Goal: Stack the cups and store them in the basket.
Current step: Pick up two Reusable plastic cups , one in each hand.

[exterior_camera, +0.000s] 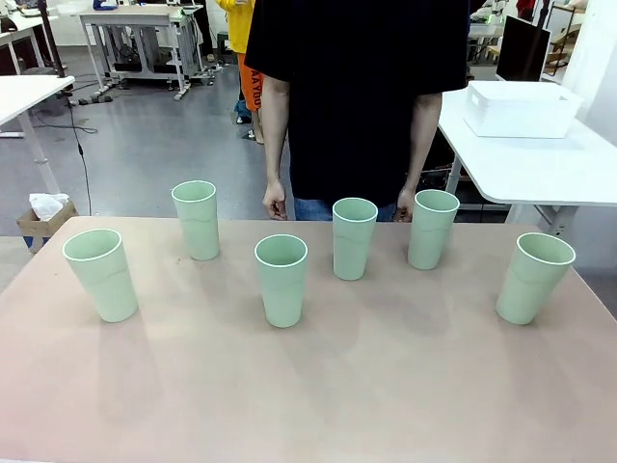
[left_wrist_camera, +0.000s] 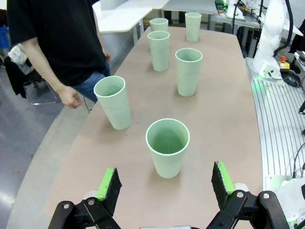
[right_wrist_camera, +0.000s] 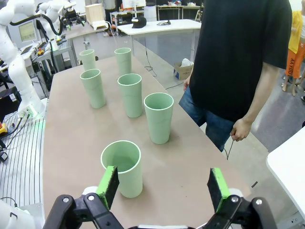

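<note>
The biggest worry is reach: the pale surface (exterior_camera: pixel 308 395) carries every cup, but the basket (exterior_camera: pixel 521 108) sits on a separate white surface (exterior_camera: pixel 578 169) at the upper right of the front view, well apart from them; I cannot tell from here whether either arm can get there, and a long stretch with a stack could end in a drop short of the rim.

Next is the person (exterior_camera: pixel 352 96) at the far edge, top centre; one hand (exterior_camera: pixel 275 203) hangs left of centre and the other hand (exterior_camera: pixel 404 206) just beside a cup, so a reach to the back row could strike them.

The cups are tall, light and upright with mouths up; a finger clipping a rim would probably tip one and send it rolling off the surface; a cup lowered askew may catch on the rim below, and one pushed down hard may wedge.

In the right wrist view the nearest cup (right_wrist_camera: pixel 122 168) lies at lower left, close by one pad, so a straight descent there risks a knock; the left claw's nearest cup (left_wrist_camera: pixel 167 147) sits more centrally.

The left claw (left_wrist_camera: pixel 165 181) is spread wide and empty; the right claw (right_wrist_camera: pixel 163 186) likewise.

Count: one surface with the cups; one basket; one person at the table, two hands; six cups across the front view, at (exterior_camera: pixel 101 273), (exterior_camera: pixel 197 219), (exterior_camera: pixel 281 280), (exterior_camera: pixel 354 237), (exterior_camera: pixel 431 228) and (exterior_camera: pixel 533 277), none nested; two claws.
</note>
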Controlling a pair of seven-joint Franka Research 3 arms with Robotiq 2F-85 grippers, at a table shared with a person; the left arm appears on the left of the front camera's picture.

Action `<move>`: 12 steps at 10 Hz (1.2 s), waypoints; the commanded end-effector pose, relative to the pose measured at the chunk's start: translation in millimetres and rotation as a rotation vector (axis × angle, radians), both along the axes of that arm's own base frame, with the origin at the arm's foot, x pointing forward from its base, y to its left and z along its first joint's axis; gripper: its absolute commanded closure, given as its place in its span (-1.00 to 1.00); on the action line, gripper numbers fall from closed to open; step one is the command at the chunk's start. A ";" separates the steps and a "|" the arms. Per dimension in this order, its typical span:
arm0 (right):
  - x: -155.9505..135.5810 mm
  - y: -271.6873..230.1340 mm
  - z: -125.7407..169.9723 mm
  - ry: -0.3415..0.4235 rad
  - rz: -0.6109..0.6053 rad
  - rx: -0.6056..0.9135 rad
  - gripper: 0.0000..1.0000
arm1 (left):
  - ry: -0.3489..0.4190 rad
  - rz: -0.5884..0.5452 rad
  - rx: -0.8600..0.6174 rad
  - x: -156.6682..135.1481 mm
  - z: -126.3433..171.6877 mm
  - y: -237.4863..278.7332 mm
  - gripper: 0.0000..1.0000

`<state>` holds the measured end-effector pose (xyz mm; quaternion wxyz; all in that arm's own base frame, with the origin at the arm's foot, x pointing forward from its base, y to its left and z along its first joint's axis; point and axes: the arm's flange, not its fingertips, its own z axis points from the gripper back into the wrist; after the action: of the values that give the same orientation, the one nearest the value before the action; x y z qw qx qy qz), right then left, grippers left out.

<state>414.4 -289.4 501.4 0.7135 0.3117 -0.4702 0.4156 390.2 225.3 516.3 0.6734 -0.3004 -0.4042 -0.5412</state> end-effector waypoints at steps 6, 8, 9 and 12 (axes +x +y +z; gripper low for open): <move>-0.7 0.1 1.8 -0.003 0.000 -0.002 -1.00 | -0.001 -0.002 0.003 -1.5 1.6 -0.2 -1.00; -0.7 0.1 1.8 -0.003 0.000 -0.002 -1.00 | -0.001 -0.002 0.003 -1.5 1.6 -0.2 -1.00; -0.7 0.1 1.8 -0.003 0.000 -0.002 -1.00 | -0.001 -0.002 0.003 -1.5 1.6 -0.2 -1.00; -3.6 6.9 -10.9 -0.003 0.061 0.000 -1.00 | 0.027 -0.040 0.000 0.3 -12.5 1.7 -1.00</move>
<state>414.2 -286.9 498.3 0.7122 0.3174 -0.4662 0.4179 390.4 224.9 512.1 0.6742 -0.3052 -0.3998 -0.5408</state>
